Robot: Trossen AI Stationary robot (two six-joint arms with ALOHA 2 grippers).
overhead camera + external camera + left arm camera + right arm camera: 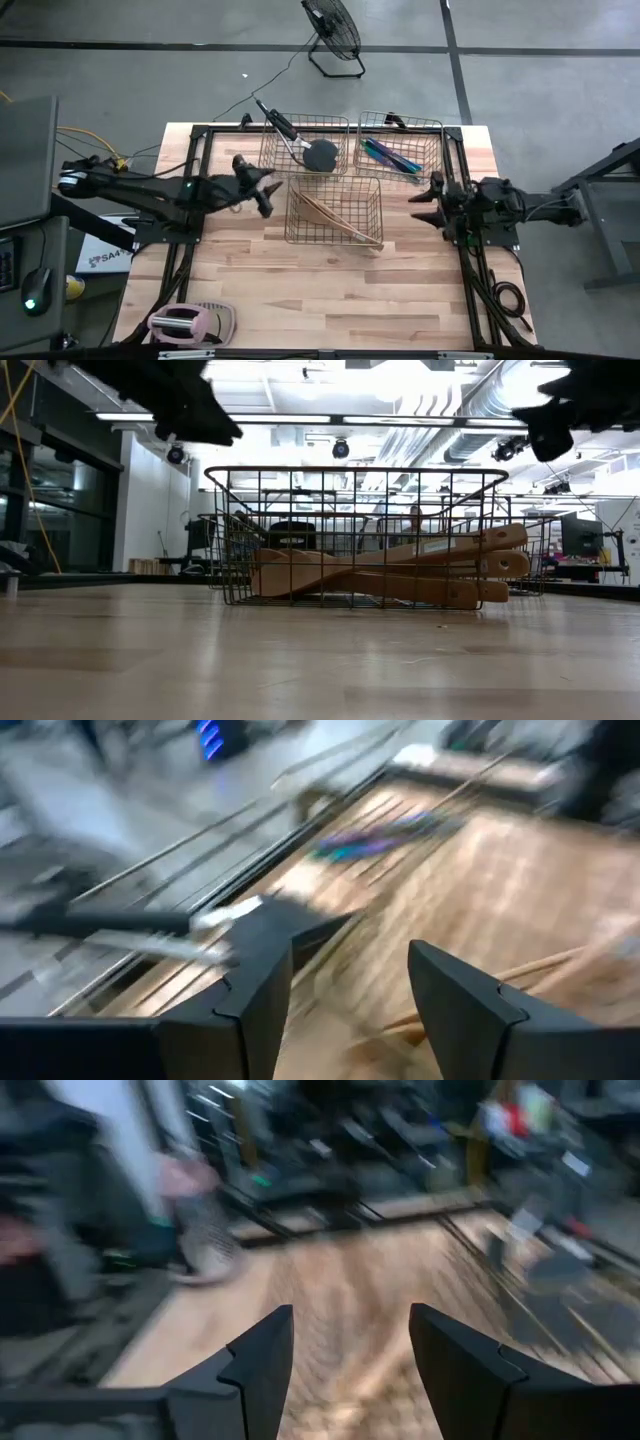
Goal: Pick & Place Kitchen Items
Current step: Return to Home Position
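On the wooden table (300,290), the black spatulas (320,155) were laid in the far left basket (335,125). One long handle was poked out over that basket's far left corner. The thin purple-teal pieces (392,156) were laid in the far right basket (425,135). The pale wooden spoons and spatulas (335,220) were laid in the near basket (355,195). This basket was placed in the middle, just in front of the other two. In the low view, the wooden pieces were seen stacked on the basket's floor, with their rounded ends at its right side.

The left gripper (270,197) was held up above the table. It was just beside the left side of the near basket and near the front corner of the far left basket. Its fingers (255,980) were spread apart, and nothing was held between them. The right gripper (422,200) was held up on the other side, near the right side of the near basket. Its fingers (260,1365) were spread apart too, and nothing was pinched in them.

A pink-and-white gadget (190,322) was left on the near left corner of the table, well apart from the baskets. A black fan (335,30) was seen on the grey floor beyond the table.
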